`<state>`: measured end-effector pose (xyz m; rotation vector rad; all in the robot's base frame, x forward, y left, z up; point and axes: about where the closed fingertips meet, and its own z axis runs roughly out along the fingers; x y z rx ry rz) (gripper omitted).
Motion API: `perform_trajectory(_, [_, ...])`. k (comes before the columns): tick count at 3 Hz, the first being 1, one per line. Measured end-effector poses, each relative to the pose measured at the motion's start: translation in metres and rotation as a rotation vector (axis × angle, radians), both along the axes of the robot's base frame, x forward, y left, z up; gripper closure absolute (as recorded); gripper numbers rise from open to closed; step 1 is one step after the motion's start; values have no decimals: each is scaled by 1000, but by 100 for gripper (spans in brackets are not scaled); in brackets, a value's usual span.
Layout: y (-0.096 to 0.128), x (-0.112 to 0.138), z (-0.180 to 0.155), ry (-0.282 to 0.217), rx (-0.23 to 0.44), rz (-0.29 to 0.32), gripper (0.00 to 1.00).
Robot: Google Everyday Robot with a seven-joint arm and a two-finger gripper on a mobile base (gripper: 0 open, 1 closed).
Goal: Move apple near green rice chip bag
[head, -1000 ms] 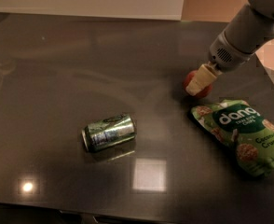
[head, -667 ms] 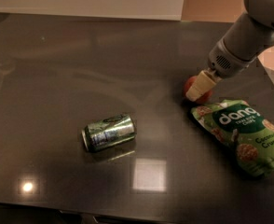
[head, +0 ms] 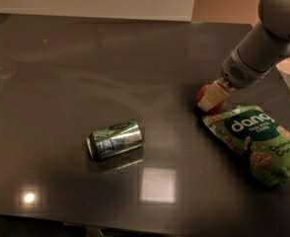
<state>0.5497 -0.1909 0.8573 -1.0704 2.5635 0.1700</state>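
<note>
The apple (head: 200,95) is small and red-orange. It sits low over the dark table at the right, just off the top-left corner of the green rice chip bag (head: 256,143). The bag lies flat with white "dang" lettering. My gripper (head: 210,100) comes down from the upper right and is opening around the apple. One cream finger (head: 213,95) covers the apple's front, and the other finger is hidden behind it.
A green metal drink can (head: 116,139) lies on its side left of centre. The dark glossy table (head: 86,58) ends at a front edge at the bottom and a right edge past the bag. A pale wall runs along the back.
My gripper and the apple have moved together a short way toward the front, closer to the bag's top-left corner. The can and the bag have not moved.
</note>
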Motion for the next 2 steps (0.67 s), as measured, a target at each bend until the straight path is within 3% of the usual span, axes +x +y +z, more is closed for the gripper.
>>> perform_trajectory(1, [1,0,0,0,-1,1,14])
perform_trajectory(2, [1,-1,0,0,-1,3,0])
